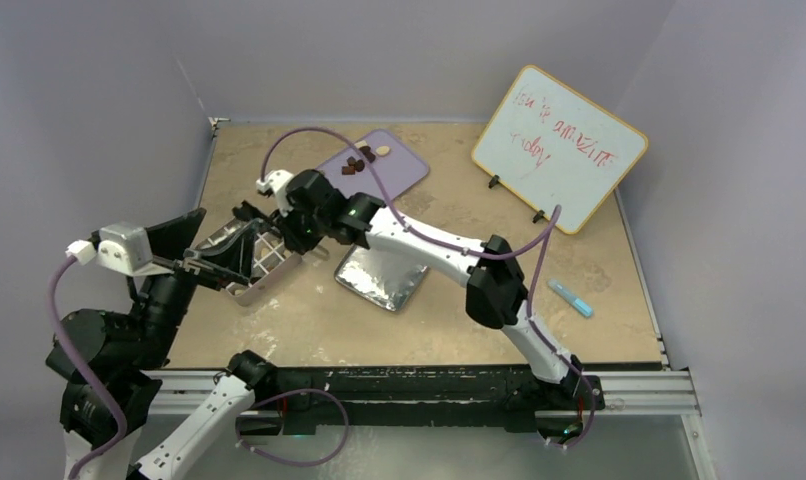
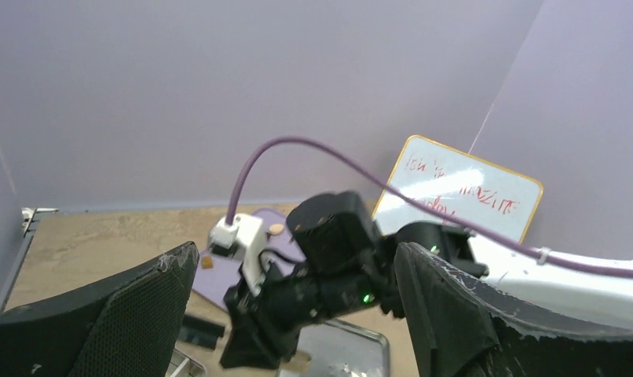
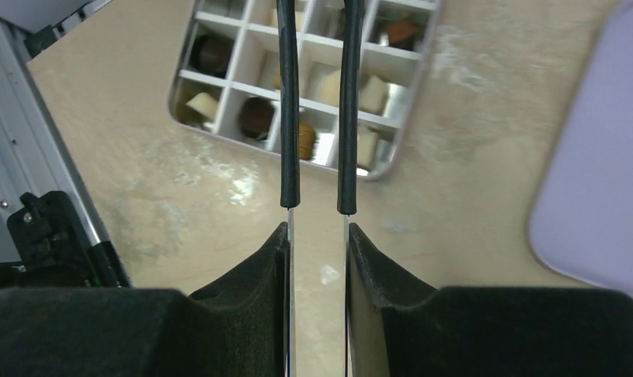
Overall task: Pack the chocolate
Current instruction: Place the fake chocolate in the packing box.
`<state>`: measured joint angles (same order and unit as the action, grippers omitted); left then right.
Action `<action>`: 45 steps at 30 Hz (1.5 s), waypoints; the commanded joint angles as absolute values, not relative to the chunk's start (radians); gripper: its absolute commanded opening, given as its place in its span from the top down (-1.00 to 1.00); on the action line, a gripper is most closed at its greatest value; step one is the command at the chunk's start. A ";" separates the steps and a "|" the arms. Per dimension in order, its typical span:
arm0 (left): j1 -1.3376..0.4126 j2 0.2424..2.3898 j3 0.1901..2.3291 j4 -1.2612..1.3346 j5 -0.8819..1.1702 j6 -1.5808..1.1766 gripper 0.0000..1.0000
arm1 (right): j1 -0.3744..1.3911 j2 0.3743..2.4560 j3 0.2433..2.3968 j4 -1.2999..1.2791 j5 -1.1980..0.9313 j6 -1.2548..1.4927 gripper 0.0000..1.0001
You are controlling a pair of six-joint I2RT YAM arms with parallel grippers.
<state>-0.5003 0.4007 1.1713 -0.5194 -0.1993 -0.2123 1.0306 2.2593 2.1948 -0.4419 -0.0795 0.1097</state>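
Observation:
Dark chocolate lumps [image 1: 357, 163] and a caramel one [image 1: 383, 151] lie on the lilac tray [image 1: 404, 170]. More chocolate, dark [image 3: 256, 116], caramel [image 3: 305, 140] and cream [image 3: 372, 93], sits in the cells of a white divided box [image 3: 400, 149]. My right gripper [image 3: 318, 229] hovers over this box [image 1: 269, 262], shut on a pair of thin metal tongs [image 3: 289, 118] with black sleeves. The tong tips run out of the top of the right wrist view. My left gripper [image 2: 296, 251] stands wide open just left of the box, with nothing between its fingers.
A shiny silver foil square [image 1: 384, 280] lies right of the box, under the right arm. A small whiteboard [image 1: 559, 148] on feet stands at the back right. A blue marker [image 1: 571, 298] lies near the right edge. Walls close the left, back and right.

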 commanded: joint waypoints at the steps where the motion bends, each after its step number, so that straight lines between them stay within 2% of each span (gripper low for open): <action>1: -0.499 0.394 1.227 -0.566 -0.181 -0.251 -0.86 | 1.083 2.310 2.283 -0.384 -0.081 0.142 0.58; 23: -0.498 0.348 1.232 -0.588 -0.173 -0.276 -0.86 | 1.166 2.485 2.430 -0.345 -0.091 0.151 0.54; 45: -0.498 0.333 1.250 -0.588 -0.179 -0.290 -0.87 | 1.183 2.567 2.462 -0.320 -0.098 0.161 0.44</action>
